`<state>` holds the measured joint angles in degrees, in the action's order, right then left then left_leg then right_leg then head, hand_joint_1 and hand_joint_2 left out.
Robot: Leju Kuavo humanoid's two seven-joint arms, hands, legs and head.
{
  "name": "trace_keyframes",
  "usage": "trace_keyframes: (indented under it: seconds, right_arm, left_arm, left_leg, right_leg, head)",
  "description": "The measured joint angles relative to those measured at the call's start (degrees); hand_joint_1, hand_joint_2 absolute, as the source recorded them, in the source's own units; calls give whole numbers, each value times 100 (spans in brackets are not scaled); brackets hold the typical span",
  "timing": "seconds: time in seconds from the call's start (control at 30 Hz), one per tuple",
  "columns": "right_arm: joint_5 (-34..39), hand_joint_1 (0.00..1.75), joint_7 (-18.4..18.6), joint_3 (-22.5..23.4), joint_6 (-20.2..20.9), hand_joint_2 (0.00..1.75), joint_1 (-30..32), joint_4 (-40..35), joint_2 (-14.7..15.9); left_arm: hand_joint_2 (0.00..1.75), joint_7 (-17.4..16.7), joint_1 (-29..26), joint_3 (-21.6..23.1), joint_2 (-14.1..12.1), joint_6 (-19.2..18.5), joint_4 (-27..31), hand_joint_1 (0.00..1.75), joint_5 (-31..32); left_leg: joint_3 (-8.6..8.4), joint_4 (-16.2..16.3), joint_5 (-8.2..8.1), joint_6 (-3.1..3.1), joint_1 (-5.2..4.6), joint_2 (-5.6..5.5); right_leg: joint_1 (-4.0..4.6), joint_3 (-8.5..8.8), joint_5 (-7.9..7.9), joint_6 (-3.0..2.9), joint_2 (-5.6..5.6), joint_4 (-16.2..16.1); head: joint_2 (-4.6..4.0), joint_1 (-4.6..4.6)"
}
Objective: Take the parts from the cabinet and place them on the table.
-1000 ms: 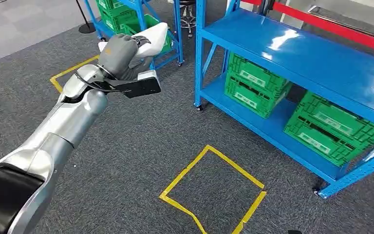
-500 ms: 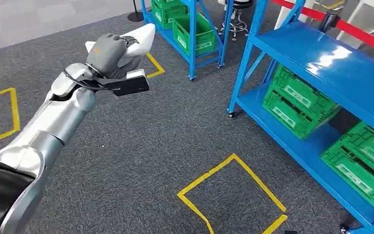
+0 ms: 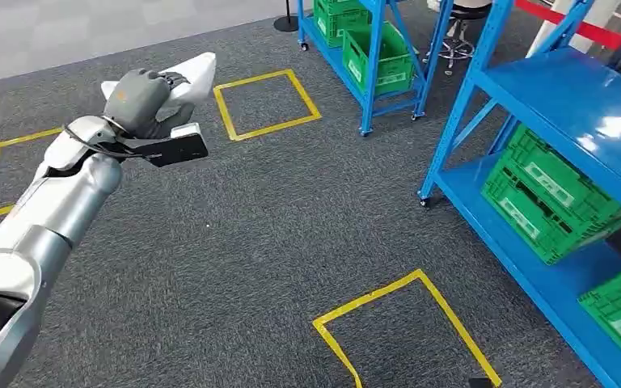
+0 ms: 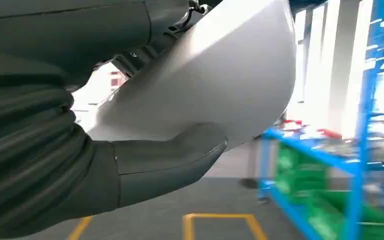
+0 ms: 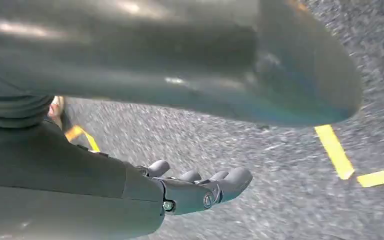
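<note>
My left hand (image 3: 137, 95) is raised in front of me on the left of the head view and grips a white, smooth, curved part (image 3: 198, 71), which sticks out beyond the fingers. In the left wrist view the same white part (image 4: 205, 85) lies against the hand, with the grey thumb (image 4: 170, 160) pressed under it. My right hand (image 5: 200, 187) hangs above the grey carpet with nothing in it, its fingers loosely extended.
A blue rack (image 3: 566, 97) holding green crates (image 3: 550, 190) stands at the right. A second blue rack (image 3: 372, 48) with green crates stands farther back. Yellow tape squares (image 3: 408, 323) (image 3: 263, 101) mark the grey carpet. A stool base (image 3: 461, 36) is behind the racks.
The whole picture has shifted: my view has turned left, so the racks slide right. My left hand still holds the white part in the same raised pose.
</note>
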<state>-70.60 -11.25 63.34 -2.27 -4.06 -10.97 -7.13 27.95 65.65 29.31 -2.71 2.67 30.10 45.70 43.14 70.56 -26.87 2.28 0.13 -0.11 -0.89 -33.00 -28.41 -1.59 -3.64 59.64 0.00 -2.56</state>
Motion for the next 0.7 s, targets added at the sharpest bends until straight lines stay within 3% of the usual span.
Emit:
trace_keyframes:
  seconds: [0.03,0.07,0.1,0.13,0.2,0.23,0.3,0.33,0.4,0.43,0.47,0.53,0.57,0.6,0.7]
  right_arm:
    - [0,0,-7,-11,0,0,0,0,0]
    - [-2,0,-15,-22,0,0,1,0,-2]
    - [-4,0,-20,-31,0,0,0,0,-2]
    - [-9,0,-22,-39,2,0,-4,0,0]
    - [-7,0,-20,-68,11,0,-37,0,-2]
    - [-11,0,-24,-79,11,0,-60,0,-7]
    - [-20,0,-40,-83,17,0,-69,2,-11]
    - [-24,0,-35,-83,24,0,-59,2,-11]
    - [-33,0,-33,-83,37,0,-26,2,2]
    - [-35,0,-31,-83,55,0,-20,2,4]
    - [-39,0,-29,-83,68,0,-19,2,4]
    - [-68,0,-33,-98,90,0,-20,2,4]
    - [-81,0,-42,-105,90,0,-18,2,4]
    - [-87,0,-54,-114,94,0,-18,2,2]
    - [-138,0,-66,-136,101,0,-23,2,2]
  left_arm:
    - [175,5,2,0,-33,-2,18,175,0]
    - [175,5,7,0,-55,-2,44,175,0]
    - [175,5,22,0,-61,-2,52,175,0]
    - [175,5,22,0,-63,-4,65,175,0]
    - [175,5,20,0,-136,-9,68,175,0]
    - [175,4,28,-2,-164,-9,83,175,-2]
    - [175,2,64,-4,-164,-9,109,175,0]
    - [175,-31,64,-4,-158,-9,116,175,-2]
    - [175,-41,-6,-4,-164,-13,133,175,-13]
    - [175,-50,-45,-4,-180,-22,140,175,-15]
    - [175,-61,-70,-4,-201,-26,146,175,-15]
    - [175,-103,-89,-4,-258,-31,214,175,-26]
    - [175,-140,-93,-4,-282,-33,267,175,-37]
    - [175,-181,-98,-4,-306,-37,325,175,-52]
    - [175,-258,-211,-4,-422,-57,485,175,-52]
  left_leg:
    - [-290,-533,230,-32,-13,101]
    - [-558,-1007,369,-73,-47,356]
    - [-658,-1147,272,-118,-154,483]
    - [-641,-1159,301,-169,-123,374]
    - [-623,-1158,296,-210,-154,221]
    - [-656,-1219,318,-252,-140,144]
    - [-701,-1264,340,-316,-82,34]
    - [-699,-1264,342,-347,-73,-24]
    - [-698,-1253,337,-353,-70,-191]
    - [-697,-1244,336,-350,-66,-270]
    - [-697,-1228,329,-340,-53,-354]
    - [-693,-1165,299,-293,-20,-516]
    - [-673,-1119,274,-254,-4,-581]
    - [-616,-1064,254,-202,-22,-657]
    - [-561,-1120,332,-65,40,-881]
  right_leg:
    - [7,30,-25,7,-76,0]
    - [17,66,-53,22,-146,0]
    - [60,67,-90,66,-216,13]
    - [56,81,-102,88,-280,7]
    - [50,131,-120,126,-427,-24]
    - [49,168,-151,171,-492,-22]
    - [1,15,-362,213,66,316]
    - [0,-217,-584,225,248,785]
    - [1,-702,-873,247,344,1657]
    - [0,-828,-842,249,350,1811]
    - [-4,-822,-662,251,351,1674]
    - [-39,-473,-100,269,422,792]
    - [-86,-261,130,298,648,309]
    - [-107,-207,24,336,952,163]
    - [-38,-180,53,219,720,147]
  head:
    - [0,2]
    - [0,0]
    - [0,-4]
    - [0,11]
    - [0,9]
    - [0,9]
    - [0,9]
    - [0,44]
    - [0,52]
    - [0,55]
    - [0,52]
    - [0,55]
    - [0,57]
    - [0,61]
    - [0,65]
